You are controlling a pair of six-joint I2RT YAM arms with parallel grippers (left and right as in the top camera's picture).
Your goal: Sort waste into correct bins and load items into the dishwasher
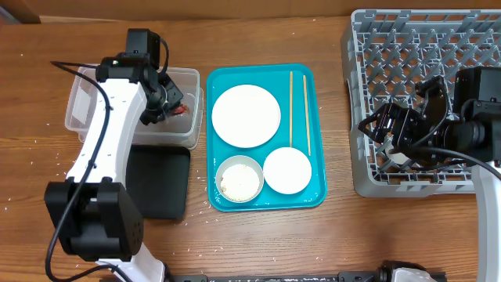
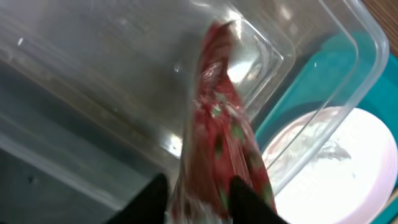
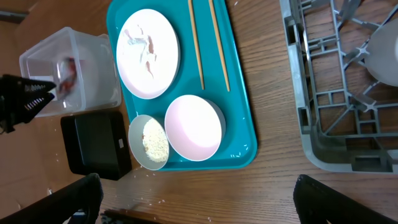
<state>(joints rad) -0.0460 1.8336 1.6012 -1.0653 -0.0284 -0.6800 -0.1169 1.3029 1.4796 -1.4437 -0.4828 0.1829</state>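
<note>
Release is under way at the left gripper (image 2: 198, 202), whose fingers (image 2: 148, 204) we find opening around the red-and-silver wrapper (image 2: 221, 118) inside the clear tub (image 2: 93, 68), while the right gripper (image 3: 199, 186) stands wide open over the dish rack (image 3: 323, 124).

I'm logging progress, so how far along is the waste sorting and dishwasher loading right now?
Done: a white item, likely the cup, sits in the dish rack. In hand: the left end effector is releasing the red wrapper over the clear tub. Left: the plate, the bowl with rice scraps, the empty bowl and the chopsticks sit on the teal tray.
</note>
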